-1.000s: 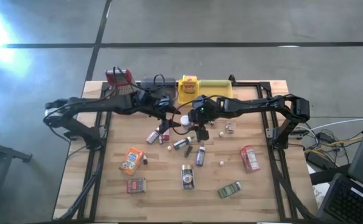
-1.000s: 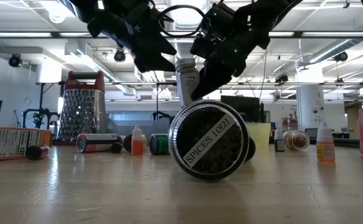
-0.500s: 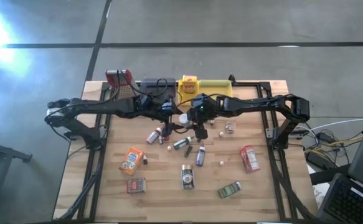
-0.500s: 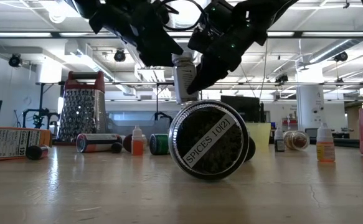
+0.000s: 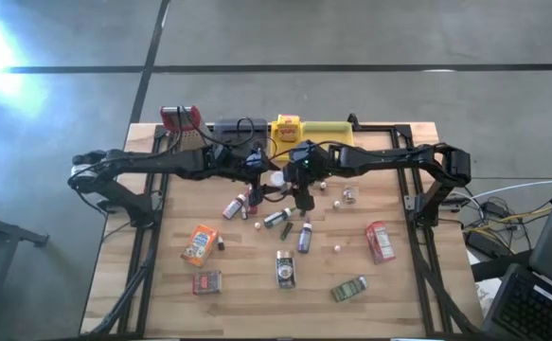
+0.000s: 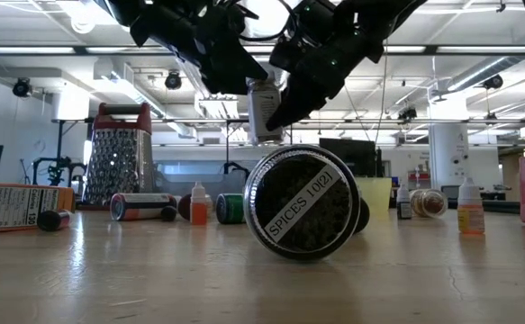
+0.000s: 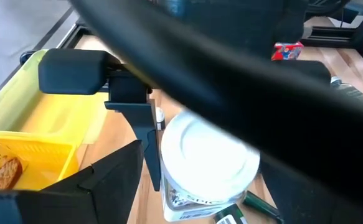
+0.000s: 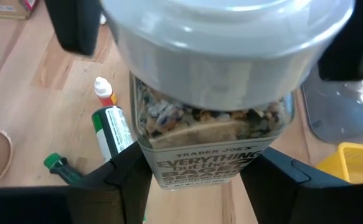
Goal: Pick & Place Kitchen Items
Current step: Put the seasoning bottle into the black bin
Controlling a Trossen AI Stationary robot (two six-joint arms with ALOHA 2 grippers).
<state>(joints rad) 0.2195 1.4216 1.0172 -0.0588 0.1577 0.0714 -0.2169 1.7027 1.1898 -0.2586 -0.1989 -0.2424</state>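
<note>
Two matte-black jointed arms, black cables looped along them, end in blocky angular fingers [image 8: 125, 180].

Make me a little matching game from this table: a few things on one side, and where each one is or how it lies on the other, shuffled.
Things:
1. white-capped seasoning jar
2. dark-lidded spice jar
3. metal grater
4. yellow tray

Places or states:
A. standing upright at the table's far left corner
B. lying on its side, lid toward the low camera
C. lifted off the table, between the right gripper's fingers
D. along the table's far edge

Pairs: 1-C, 2-B, 3-A, 4-D
</note>
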